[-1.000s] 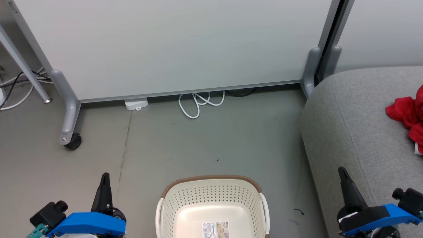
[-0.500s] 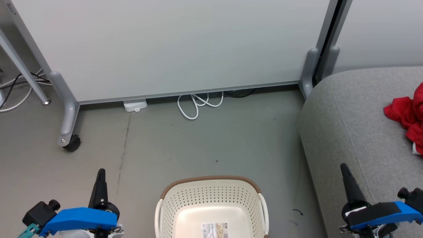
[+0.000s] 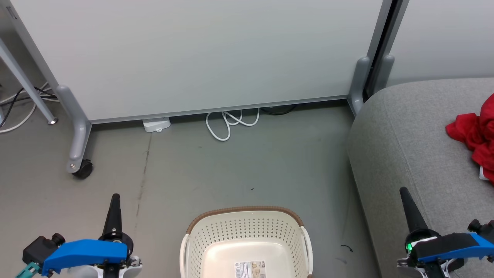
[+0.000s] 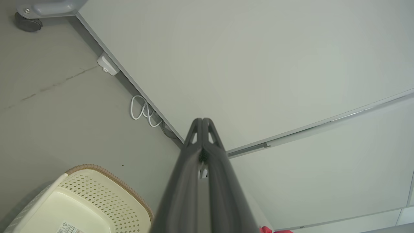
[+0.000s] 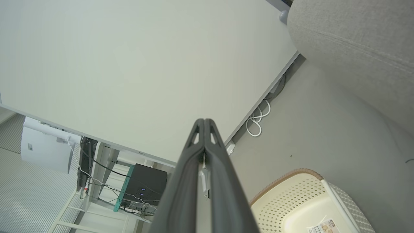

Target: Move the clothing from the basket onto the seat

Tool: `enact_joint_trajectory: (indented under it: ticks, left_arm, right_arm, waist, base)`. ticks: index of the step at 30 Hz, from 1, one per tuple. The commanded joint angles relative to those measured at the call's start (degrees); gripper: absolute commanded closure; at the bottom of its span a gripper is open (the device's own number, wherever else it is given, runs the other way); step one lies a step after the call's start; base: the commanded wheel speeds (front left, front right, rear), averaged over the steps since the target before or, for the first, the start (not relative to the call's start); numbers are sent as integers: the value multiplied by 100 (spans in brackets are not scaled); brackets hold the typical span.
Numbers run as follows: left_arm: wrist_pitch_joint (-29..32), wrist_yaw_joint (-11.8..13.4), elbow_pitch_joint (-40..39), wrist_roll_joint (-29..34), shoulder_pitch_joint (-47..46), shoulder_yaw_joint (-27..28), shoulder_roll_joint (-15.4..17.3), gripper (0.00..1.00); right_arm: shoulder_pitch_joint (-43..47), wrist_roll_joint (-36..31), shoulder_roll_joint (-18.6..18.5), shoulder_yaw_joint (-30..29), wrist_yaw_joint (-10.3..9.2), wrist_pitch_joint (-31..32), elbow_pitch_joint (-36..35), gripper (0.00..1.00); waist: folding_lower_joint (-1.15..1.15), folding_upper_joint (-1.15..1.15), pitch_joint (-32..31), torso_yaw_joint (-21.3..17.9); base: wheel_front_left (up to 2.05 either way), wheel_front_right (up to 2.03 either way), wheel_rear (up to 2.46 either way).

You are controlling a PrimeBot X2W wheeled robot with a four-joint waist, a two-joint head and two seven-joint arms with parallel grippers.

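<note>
Flanking the basket (image 3: 247, 227), its visible base bare save a label (image 3: 251, 268), left pincer (image 3: 115, 197) and right pincer (image 3: 403, 190) stand pinched shut, empty; red clothing (image 3: 472, 135) lies on the seat (image 3: 405, 154), well in from its left edge, beyond the right pincer, the nearer one.

Head view: from high behind the basket (image 3: 247, 227), pitched forward and down; basket at bottom edge, partition panel (image 3: 200, 54) beyond it. Left wrist view: low, left of the basket, tilted somewhat down at the panel, frame rolled. Right wrist view: low, right of the basket, likewise tilted somewhat down and rolled. All three share basket rim, panel base, white cable (image 3: 231, 120).
</note>
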Motion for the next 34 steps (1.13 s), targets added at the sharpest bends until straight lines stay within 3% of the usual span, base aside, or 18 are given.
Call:
enact_joint_trajectory:
  ticks: [1,34]
  left_arm:
    - [34,-6,-81,-148,-137,62,3,100]
    - [470,-9,-231,-1606,-220,330,-73,100]
  right_arm:
    - [-140,172,-21,-21,3,25,-25,100]
    - [-278,1817,-26,-110,4,249,66,100]
  waist:
    - [0,0,-3,-3]
    - [0,0,-58,-73]
  base:
    - [0,0,0]
    - [0,0,0]
